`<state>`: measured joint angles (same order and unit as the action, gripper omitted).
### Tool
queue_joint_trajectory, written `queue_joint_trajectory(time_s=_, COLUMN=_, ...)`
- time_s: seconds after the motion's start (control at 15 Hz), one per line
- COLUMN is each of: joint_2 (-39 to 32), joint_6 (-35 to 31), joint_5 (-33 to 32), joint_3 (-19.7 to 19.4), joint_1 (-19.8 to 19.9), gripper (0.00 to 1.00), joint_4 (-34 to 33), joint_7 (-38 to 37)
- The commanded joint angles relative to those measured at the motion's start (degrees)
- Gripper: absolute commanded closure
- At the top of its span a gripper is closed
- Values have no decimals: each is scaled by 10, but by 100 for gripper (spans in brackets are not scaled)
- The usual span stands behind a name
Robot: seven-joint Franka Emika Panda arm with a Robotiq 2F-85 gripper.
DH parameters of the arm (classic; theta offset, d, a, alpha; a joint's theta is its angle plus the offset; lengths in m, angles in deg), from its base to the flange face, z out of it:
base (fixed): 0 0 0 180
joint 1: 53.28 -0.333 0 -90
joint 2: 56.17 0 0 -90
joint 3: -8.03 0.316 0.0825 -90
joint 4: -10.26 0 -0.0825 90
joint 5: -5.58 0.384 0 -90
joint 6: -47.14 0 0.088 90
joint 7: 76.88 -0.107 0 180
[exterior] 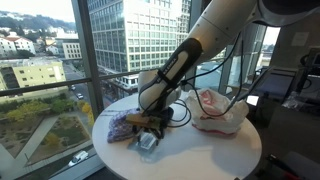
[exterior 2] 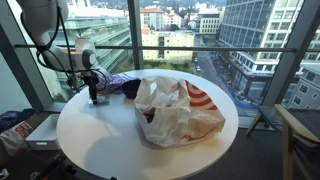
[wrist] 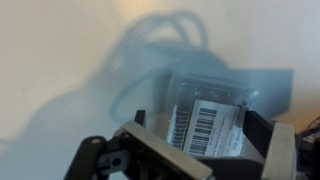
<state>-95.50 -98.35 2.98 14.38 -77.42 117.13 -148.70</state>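
Observation:
A clear plastic package (wrist: 210, 125) with a white barcode label lies flat on the white table. My gripper (wrist: 200, 121) is lowered over it, its dark fingers (wrist: 262, 128) standing wide on either side of the package with gaps visible. In both exterior views the gripper (exterior: 150, 128) (exterior 2: 95, 98) hangs low near the table's edge by the window. The package (exterior: 148, 141) shows just under it in an exterior view. The jaws are open and nothing is lifted.
A crumpled white plastic bag with red print (exterior: 215, 110) (exterior 2: 175, 110) fills the middle of the round table (exterior: 200, 158) (exterior 2: 100, 150). A purple patterned cloth (exterior: 118, 125) (exterior 2: 122, 85) lies beside the gripper. Window glass stands close behind. A chair (exterior 2: 300, 135) stands by the table.

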Motion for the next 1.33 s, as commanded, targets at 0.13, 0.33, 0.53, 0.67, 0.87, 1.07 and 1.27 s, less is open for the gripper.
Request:
queue_joint_trajectory(time_s=0.13, joint_2=-32, joint_6=6, joint_5=13, joint_3=-8, joint_1=-16, gripper=0, joint_4=-43, joint_7=3)
queue_joint_trajectory(time_s=0.33, joint_2=-36, joint_6=-4, joint_5=10, joint_3=-13, joint_1=-18, gripper=0, joint_4=-45, joint_7=0)
queue_joint_trajectory(time_s=0.53, joint_2=-25, joint_6=-21, joint_5=16, joint_3=-9, joint_1=-13, gripper=0, joint_4=-37, joint_7=5)
queue_joint_trajectory(time_s=0.67, joint_2=-17, joint_6=-23, joint_5=16, joint_3=-13, joint_1=-12, gripper=0, joint_4=-33, joint_7=2)
queue_joint_trajectory(time_s=0.87, joint_2=-21, joint_6=-25, joint_5=25, joint_3=-17, joint_1=-10, gripper=0, joint_4=-39, joint_7=-1)
queue_joint_trajectory(time_s=1.07, joint_2=-23, joint_6=-28, joint_5=38, joint_3=-19, joint_1=-10, gripper=0, joint_4=-41, joint_7=-10)
queue_joint_trajectory(time_s=1.27, joint_2=-34, joint_6=-28, joint_5=38, joint_3=-28, joint_1=-22, gripper=0, joint_4=-48, joint_7=-28)
